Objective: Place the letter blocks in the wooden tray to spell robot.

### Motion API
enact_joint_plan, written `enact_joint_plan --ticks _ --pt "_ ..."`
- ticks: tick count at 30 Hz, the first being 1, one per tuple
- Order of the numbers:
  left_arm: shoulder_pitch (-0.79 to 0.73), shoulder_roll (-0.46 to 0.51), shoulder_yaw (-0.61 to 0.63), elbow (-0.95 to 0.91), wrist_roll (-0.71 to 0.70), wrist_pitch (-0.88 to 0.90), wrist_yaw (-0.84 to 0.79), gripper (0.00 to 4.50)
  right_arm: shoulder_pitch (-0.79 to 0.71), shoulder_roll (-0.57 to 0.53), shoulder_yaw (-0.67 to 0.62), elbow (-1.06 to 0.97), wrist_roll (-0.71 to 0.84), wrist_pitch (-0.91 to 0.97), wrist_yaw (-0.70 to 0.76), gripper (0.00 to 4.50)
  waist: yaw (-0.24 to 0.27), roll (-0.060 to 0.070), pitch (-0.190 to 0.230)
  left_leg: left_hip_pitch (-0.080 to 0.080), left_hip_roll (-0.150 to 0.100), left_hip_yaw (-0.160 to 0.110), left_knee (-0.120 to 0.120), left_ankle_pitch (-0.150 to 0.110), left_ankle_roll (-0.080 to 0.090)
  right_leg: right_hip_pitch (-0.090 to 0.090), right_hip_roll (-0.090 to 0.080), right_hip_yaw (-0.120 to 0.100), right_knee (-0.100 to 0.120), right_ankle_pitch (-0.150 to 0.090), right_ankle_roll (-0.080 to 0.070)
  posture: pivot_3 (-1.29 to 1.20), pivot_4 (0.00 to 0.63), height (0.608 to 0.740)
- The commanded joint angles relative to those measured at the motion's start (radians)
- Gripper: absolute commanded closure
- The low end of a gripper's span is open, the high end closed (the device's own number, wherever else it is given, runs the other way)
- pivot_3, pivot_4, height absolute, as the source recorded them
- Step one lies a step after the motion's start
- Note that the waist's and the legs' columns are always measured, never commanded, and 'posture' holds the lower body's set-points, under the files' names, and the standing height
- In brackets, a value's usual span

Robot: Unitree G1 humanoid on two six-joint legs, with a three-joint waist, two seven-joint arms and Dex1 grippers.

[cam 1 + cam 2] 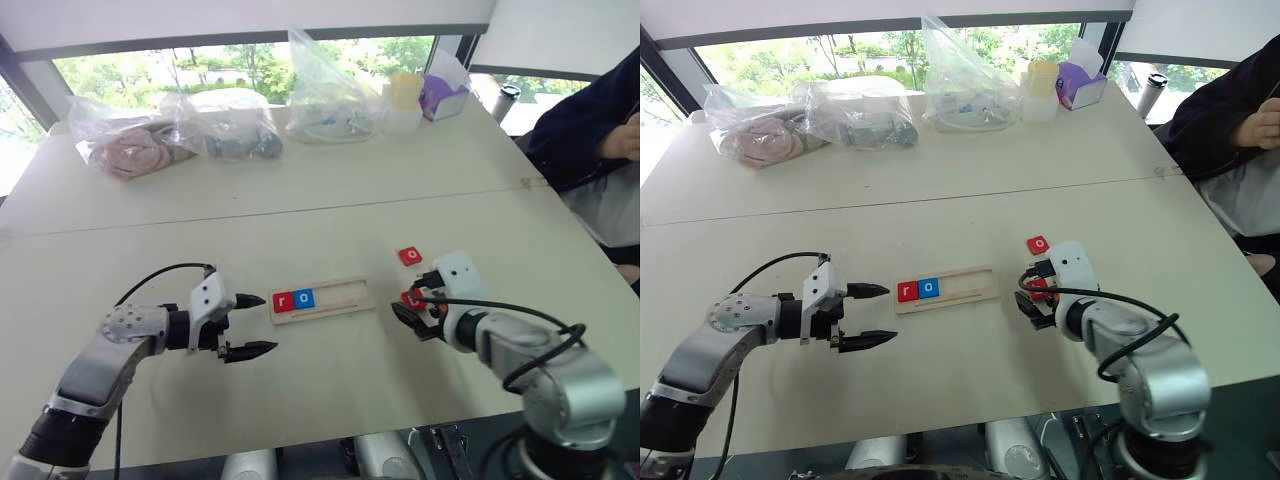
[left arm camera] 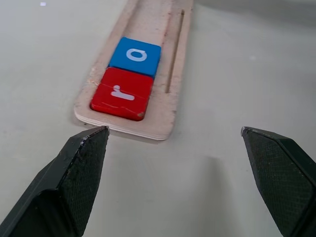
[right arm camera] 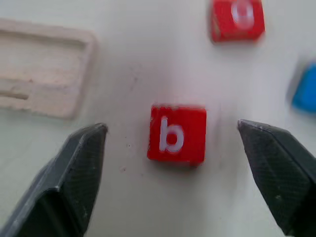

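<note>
The wooden tray (image 1: 322, 299) lies on the table (image 1: 300, 220) between the left gripper (image 1: 252, 325) on its left and the right gripper (image 1: 412, 312) on its right. The "r" block (image 1: 284, 301) and "o" block (image 1: 304, 298) sit side by side in the tray's left end. The "b" block (image 3: 177, 133) lies on the table right of the tray, between the right gripper's fingers, with another block (image 1: 410, 256) beyond it.

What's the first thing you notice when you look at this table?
The wooden tray in the middle of the table, with a red r block and a blue o block side by side at its left end. Next, the red b block lying on the table between the open jaws of the right gripper. Another red o block lies just beyond.
</note>
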State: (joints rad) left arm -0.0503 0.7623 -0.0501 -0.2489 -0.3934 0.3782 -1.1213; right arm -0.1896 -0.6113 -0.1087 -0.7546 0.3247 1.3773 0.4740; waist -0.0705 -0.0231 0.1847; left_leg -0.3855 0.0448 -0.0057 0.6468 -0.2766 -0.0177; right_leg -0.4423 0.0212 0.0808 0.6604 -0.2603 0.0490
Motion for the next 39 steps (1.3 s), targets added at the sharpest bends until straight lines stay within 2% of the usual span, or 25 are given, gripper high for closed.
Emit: enact_joint_plan --ticks 1,4,8,16,26,29,34,39 --pt "0.001 0.017 0.036 -0.040 -0.041 0.005 -0.023 0.00 0.029 -0.138 -0.012 0.103 0.029 -0.361 0.260 0.04 0.001 -0.003 0.000 0.000 0.000 0.000 0.000 0.000 0.000 0.000 0.000 0.000 0.000 0.000 0.000 0.00 0.150 0.740" --pt "-0.004 0.022 0.039 -0.044 -0.057 0.006 -0.030 0.00 0.065 -0.248 0.024 0.267 -0.044 -0.689 0.402 0.04 0.002 -0.004 0.001 0.001 0.000 -0.001 0.000 0.000 0.000 0.001 0.001 -0.001 -0.001 0.000 0.000 0.00 0.150 0.740" --pt "-0.021 0.015 0.054 -0.044 -0.067 -0.018 -0.040 0.00 0.012 -0.290 0.079 0.521 -0.050 -0.980 0.604 0.04 0.000 -0.004 0.002 0.000 0.000 0.000 0.001 0.000 0.000 0.001 0.001 0.000 -0.001 0.000 0.001 0.00 0.150 0.740" --pt "-0.006 -0.002 0.100 -0.052 -0.107 -0.027 -0.024 0.00 -0.118 -0.269 0.183 0.831 -0.126 -1.223 0.735 0.04 0.003 -0.004 0.002 0.001 0.000 0.000 0.002 0.000 0.000 0.002 0.001 0.000 0.000 0.003 0.002 0.00 0.150 0.740" --pt "0.030 0.002 0.112 -0.069 -0.101 -0.035 -0.002 0.00 -0.160 -0.229 0.231 0.937 -0.161 -1.301 0.784 0.04 0.004 -0.004 0.002 0.003 0.000 -0.001 0.003 0.000 0.000 0.004 0.001 0.000 0.002 0.004 0.002 0.00 0.150 0.740" --pt "0.037 0.003 0.114 -0.070 -0.100 -0.042 0.002 0.00 -0.164 -0.217 0.237 0.943 -0.160 -1.307 0.793 0.87 0.003 -0.004 0.002 0.008 0.000 0.000 0.002 0.000 0.000 0.008 0.001 0.000 0.002 0.003 0.002 0.00 0.150 0.740" --pt "0.044 0.001 0.113 -0.068 -0.097 -0.050 0.010 0.00 -0.162 -0.197 0.246 0.922 -0.159 -1.304 0.795 3.39 0.001 -0.004 0.002 0.012 0.000 0.000 0.002 0.000 0.000 0.012 0.001 0.000 0.002 0.001 0.001 0.00 0.150 0.740" --pt "0.050 0.004 0.112 -0.065 -0.098 -0.058 0.015 0.00 -0.196 -0.187 0.249 0.863 -0.165 -1.273 0.773 3.41 0.000 -0.004 0.002 0.013 0.000 0.000 0.002 0.000 0.000 0.012 0.001 0.000 0.002 0.001 0.001 0.00 0.150 0.740"
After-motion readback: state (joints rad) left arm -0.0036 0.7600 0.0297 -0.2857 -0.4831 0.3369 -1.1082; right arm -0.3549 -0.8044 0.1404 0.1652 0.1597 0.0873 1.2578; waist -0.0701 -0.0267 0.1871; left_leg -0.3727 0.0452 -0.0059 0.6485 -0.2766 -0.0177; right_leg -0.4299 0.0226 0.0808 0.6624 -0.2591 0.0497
